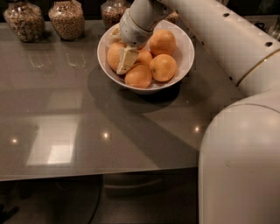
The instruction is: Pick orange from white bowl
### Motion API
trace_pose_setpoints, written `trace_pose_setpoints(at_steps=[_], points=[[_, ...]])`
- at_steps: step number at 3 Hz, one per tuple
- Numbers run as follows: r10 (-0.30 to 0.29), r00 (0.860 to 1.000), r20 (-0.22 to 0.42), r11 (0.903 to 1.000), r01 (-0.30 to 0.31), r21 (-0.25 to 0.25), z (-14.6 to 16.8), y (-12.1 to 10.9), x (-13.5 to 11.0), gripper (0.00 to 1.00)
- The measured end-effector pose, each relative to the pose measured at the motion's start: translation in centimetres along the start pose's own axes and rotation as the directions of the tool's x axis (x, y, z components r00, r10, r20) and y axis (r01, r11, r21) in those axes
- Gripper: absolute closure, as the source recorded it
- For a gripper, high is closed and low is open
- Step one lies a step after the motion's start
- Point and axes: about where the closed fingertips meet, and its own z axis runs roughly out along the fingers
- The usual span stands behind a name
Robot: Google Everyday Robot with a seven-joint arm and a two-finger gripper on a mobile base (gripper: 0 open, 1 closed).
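The white bowl (186,57) stands at the back of the grey table and holds several oranges. My gripper (121,51) is down inside the bowl on its left side, among the fruit. It rests against the left orange (113,54), with the middle orange (143,57) just to its right. More oranges lie at the back right (162,41), the right (163,67) and the front (138,76). My white arm reaches in from the upper right and hides the bowl's back rim.
Three glass jars of grains stand along the back edge: left (25,22), middle (66,18), right (113,11). The grey table (87,122) stretches toward me. My white arm body (240,166) fills the lower right.
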Motion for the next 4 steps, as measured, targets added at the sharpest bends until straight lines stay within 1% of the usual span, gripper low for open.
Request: trace_pose_setpoints(at_steps=[1,2,3,4], points=[[0.016,0.999,-0.038,0.9995,-0.017,-0.026,1.0,0.4,1.2,0.29],[0.023,0.999,-0.049,0.9993,-0.024,-0.03,1.0,0.3,1.5,0.35],[0.03,0.998,-0.056,0.9991,-0.031,-0.028,0.9,0.4,1.6,0.54],[0.036,0.998,-0.044,0.9994,-0.036,0.005,-0.3,0.2,1.4,0.77]])
